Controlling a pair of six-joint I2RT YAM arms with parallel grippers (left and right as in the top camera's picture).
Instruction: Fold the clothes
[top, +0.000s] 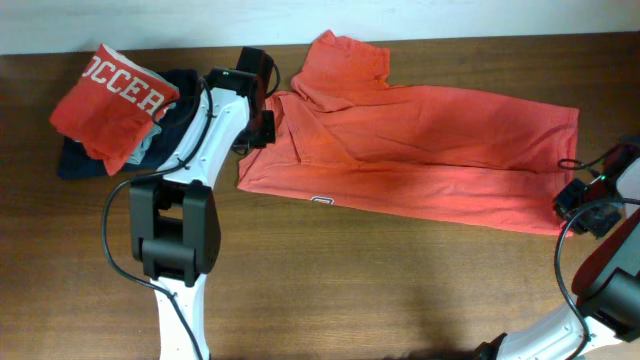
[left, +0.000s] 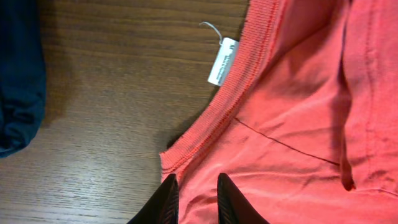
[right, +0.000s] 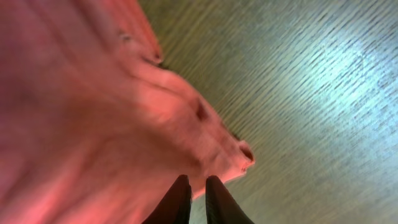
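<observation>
The jaws of the left gripper (left: 196, 191) are held slightly apart over the shirt (top: 430, 140), just inside the collar (left: 239, 99). Nothing is seen pinched between them. The jaws of the right gripper (right: 196, 190) are almost pressed together at the hem corner. Whether cloth is caught there cannot be told, as that view is blurred.

The shirt is spread across the surface (top: 350, 290), with the collar toward the left arm and the hem toward the right. It appears to be doubled lengthwise.

Several slips can be expected from here:
- **Uneven lift:** if only the hem end is gripped when a lift is made, the shirt is likely to be dragged askew and the collar end left behind.
- **Layers pulled apart:** if only the top layer is taken at the collar, the layers can be separated and the fold spoiled.
- **Poor grip at the collar:** the ribbed edge and the label (left: 222, 61) lie close by, so a bite placed too near the rim could slide off.
- **Pile disturbed:** the navy garment (left: 18, 81) lies beside the left arm and could be snagged by a wide sweep.
</observation>
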